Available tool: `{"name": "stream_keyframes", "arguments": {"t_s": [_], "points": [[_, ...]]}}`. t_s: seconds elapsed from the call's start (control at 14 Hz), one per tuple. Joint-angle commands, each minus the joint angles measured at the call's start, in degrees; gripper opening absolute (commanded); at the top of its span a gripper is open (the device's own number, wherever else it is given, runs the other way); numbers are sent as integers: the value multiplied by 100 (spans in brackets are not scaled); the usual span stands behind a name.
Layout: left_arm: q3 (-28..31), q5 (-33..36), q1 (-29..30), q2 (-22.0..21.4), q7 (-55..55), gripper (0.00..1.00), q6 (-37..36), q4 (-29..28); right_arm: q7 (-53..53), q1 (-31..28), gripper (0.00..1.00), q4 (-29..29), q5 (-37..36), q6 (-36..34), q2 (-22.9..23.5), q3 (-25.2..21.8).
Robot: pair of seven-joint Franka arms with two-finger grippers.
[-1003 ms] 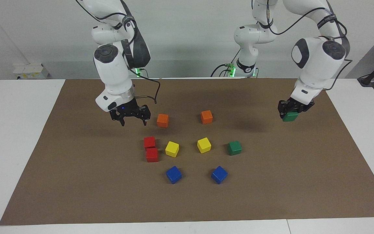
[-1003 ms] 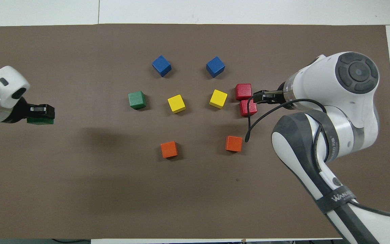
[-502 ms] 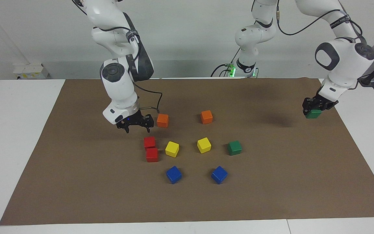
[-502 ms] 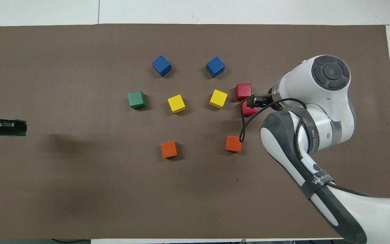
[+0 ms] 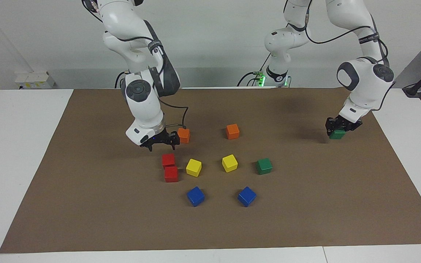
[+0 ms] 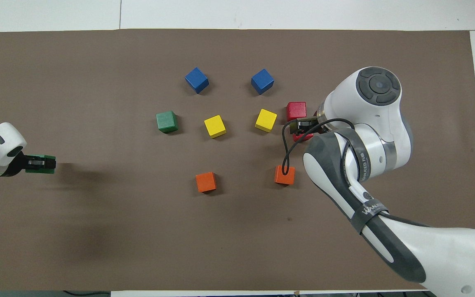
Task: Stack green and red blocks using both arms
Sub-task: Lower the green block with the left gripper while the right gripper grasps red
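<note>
At the left arm's end of the brown-covered table (image 5: 86, 204), the left gripper (image 5: 338, 128) has dropped low since half a second ago and swung back inward, a green block (image 5: 337, 134) clamped between its fingers clear of the mat. Its white arm bends down steeply from the elbow.

The right gripper (image 5: 163, 142) has also come lower and edged toward the two red blocks, its fingers spread wide and empty. It hangs just beside one orange block (image 5: 184, 135) and over the nearer red block (image 5: 168, 160); in the overhead view the gripper (image 6: 301, 126) covers most of that block. The forearm leans out over the table, wrist turned down.

The count: two red blocks, the nearer one touching the farther red block (image 5: 171, 174); two green blocks, one held and the second green block (image 5: 264, 166) resting on the mat nearer the left arm's end than the yellow pair; two yellow blocks (image 5: 193, 167) at the centre; two orange blocks, nearest the robots; two blue blocks (image 5: 195, 196), farthest from them. None of the resting blocks has shifted.
</note>
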Motion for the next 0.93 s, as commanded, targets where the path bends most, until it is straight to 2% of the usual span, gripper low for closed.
{"name": "stream_keyframes", "arguments": {"t_s": [0.0, 0.21, 0.86], "points": [[39, -86, -21, 121, 237, 0, 234, -78, -46, 45, 100, 388, -8, -85, 399, 7], [39, -95, 40, 156, 228, 0, 637, -403, -46, 106, 99, 485, -8, 64, 557, -2], [39, -324, 102, 271, 210, 0, 822, -544, -46, 106, 95, 407, -69, 398, 795, -11]]}}
